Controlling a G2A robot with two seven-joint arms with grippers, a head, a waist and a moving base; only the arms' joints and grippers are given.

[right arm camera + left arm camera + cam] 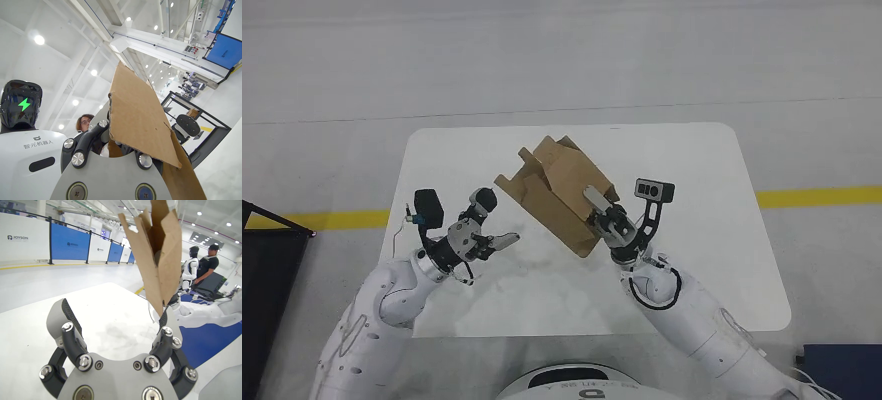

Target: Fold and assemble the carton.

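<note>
While carton [560, 190] seemingly clears table [697, 175], left gripper [115, 305] gapes.

Bright, even light fell from round ceiling lamps [39, 40]; the white table [692, 180] glared softly, and both wrist views bowed lines near their edges.

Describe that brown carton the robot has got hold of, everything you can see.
The carton is plain brown corrugated cardboard with a few small nicks. It is partly opened into a sleeve, and its end flaps are loose and splayed, not folded shut. It is held up, tilted, over the white table. The right gripper is clamped on the edge of one panel. The open left gripper sits nearby, not gripping it.
</note>
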